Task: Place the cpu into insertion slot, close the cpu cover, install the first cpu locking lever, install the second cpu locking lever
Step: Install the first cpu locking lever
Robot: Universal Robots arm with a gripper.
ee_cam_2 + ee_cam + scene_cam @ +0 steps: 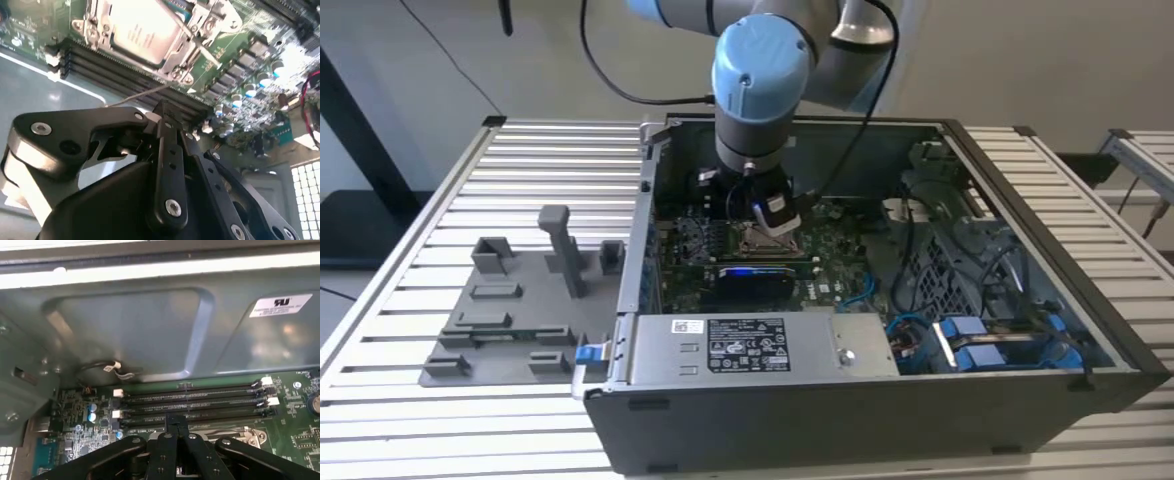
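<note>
My gripper (162, 106) is clenched tight near the cpu (142, 30), which lies in the insertion slot (92, 27), mid exterior view.

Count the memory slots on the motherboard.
More than 4 memory slots on the motherboard, some beyond the cpu and 4 side by side between the cpu and the case wall: the first nearest the case wall, then the second, the third and the fourth, partly covered by the claw.
</note>
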